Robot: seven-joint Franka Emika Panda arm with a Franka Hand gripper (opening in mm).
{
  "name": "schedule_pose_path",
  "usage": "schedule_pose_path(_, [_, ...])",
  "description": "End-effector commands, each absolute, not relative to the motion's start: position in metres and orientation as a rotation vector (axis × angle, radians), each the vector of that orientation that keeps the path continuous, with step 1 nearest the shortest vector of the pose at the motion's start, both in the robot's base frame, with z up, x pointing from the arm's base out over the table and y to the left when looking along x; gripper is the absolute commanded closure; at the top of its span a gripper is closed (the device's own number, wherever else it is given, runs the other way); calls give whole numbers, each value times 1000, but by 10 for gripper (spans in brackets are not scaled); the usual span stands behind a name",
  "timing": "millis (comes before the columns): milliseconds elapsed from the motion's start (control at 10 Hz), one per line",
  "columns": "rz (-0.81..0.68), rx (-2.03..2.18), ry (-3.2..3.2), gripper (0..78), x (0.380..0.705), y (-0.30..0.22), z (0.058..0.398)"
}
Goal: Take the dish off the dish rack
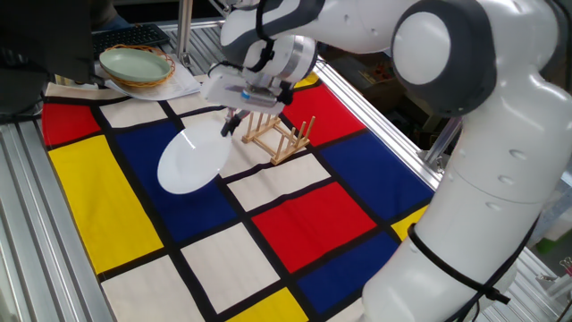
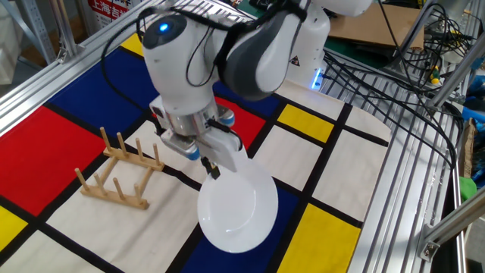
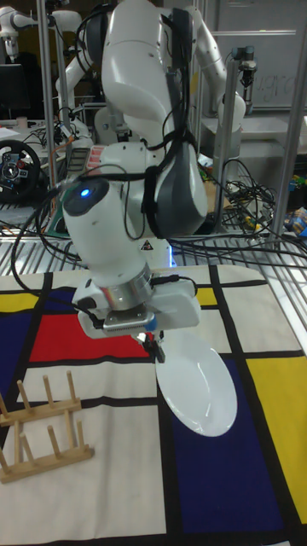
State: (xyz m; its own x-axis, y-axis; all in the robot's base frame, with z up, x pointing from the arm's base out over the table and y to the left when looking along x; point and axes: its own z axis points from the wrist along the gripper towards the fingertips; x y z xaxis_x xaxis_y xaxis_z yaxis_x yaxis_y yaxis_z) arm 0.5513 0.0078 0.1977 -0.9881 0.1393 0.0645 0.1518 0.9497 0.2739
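The white dish (image 1: 192,159) (image 2: 237,211) (image 3: 199,384) hangs tilted over a blue square of the cloth, held by its upper rim. My gripper (image 1: 234,122) (image 2: 213,168) (image 3: 157,348) is shut on that rim. The small wooden dish rack (image 1: 278,136) (image 2: 120,177) (image 3: 39,443) stands bare on a white square, just beside the gripper and apart from the dish. In the tall fixed view the dish sits well right of the rack.
A pale green dish in a wicker basket (image 1: 136,67) rests on paper at the far corner of the cloth. Aluminium frame rails (image 2: 394,189) border the table, with cables and equipment beyond. The colour-block cloth (image 1: 134,224) covers the table.
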Motion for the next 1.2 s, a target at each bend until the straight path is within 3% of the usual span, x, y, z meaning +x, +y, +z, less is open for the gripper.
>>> schedule_pose_path(100, [-518, -197, -3114, 764, 558, 23, 151])
schedule_pose_path(500, [-542, -180, -3130, 764, 559, 24, 142])
schedule_pose_path(700, [-385, -133, -3190, 764, 560, 24, 139])
schedule_pose_path(1200, [-318, -160, -3309, 764, 561, 26, 116])
